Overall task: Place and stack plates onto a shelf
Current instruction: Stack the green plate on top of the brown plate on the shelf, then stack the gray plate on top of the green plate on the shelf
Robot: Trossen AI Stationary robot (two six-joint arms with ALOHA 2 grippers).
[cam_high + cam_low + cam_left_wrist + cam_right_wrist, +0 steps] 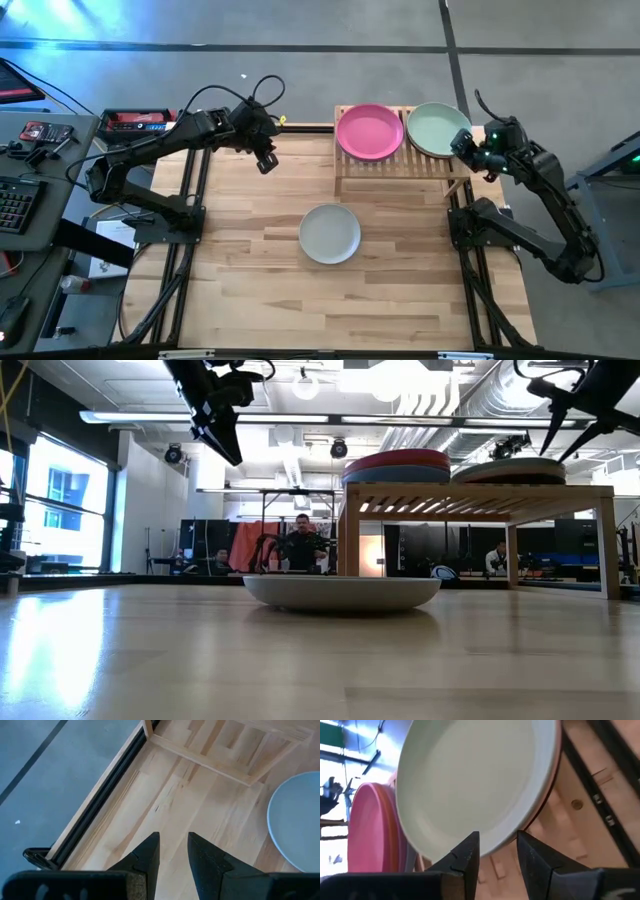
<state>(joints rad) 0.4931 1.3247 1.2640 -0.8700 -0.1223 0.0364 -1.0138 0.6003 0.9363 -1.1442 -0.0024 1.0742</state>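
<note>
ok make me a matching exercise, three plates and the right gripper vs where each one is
Things:
1. pink plate
2. mint plate
3. off-white plate
4. right gripper

Places:
a. on the table, in front of the shelf
b. top of the shelf's left stack
c. at the mint plate's edge, open
d. top of the shelf's right stack

Pairs: 1-b, 2-d, 3-a, 4-c

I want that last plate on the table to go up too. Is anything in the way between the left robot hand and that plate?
Nothing visible is. The off-white plate lies alone on the bare table. The left gripper hangs open above the table's back part, with only wood between them. The shelf stands off to the side.
</note>
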